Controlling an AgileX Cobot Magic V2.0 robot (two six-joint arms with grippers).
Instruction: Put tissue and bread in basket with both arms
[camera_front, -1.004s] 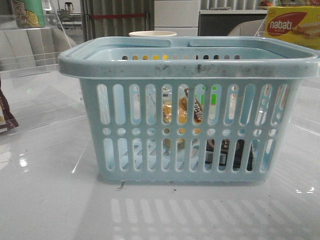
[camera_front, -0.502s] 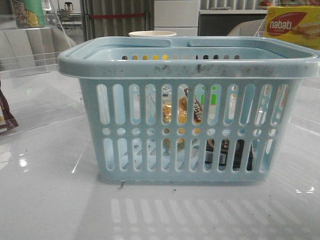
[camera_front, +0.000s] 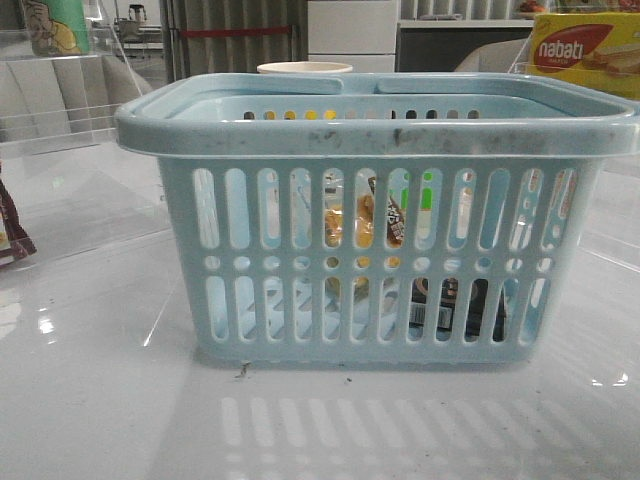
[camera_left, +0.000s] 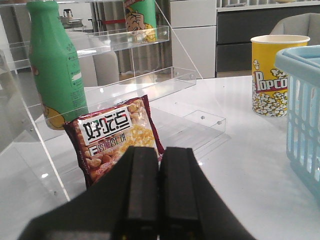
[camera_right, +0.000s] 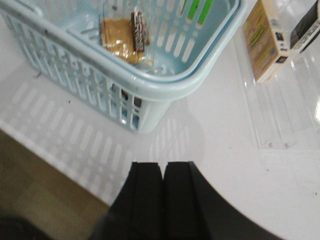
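The light blue basket (camera_front: 370, 140) stands in the middle of the table. Through its slots I see the bread (camera_front: 362, 218) in its clear packet, leaning up inside, and the black tissue pack (camera_front: 462, 305) low at the right. The right wrist view looks down on the basket (camera_right: 165, 87) with the bread (camera_right: 122, 42) on its floor; dark bits behind the slots (camera_right: 125, 95) may be the tissue. My right gripper (camera_right: 163, 166) is shut and empty. My left gripper (camera_left: 160, 151) is shut and empty, with the basket's edge (camera_left: 302, 95) off to one side.
A dark red-brown snack packet (camera_left: 117, 137) leans on a clear shelf just past my left gripper, beside a green bottle (camera_left: 52, 65). A popcorn cup (camera_left: 272, 75) stands behind the basket. A yellow nabati box (camera_front: 585, 50) is at the back right. The table's front edge (camera_right: 55, 167) is near my right gripper.
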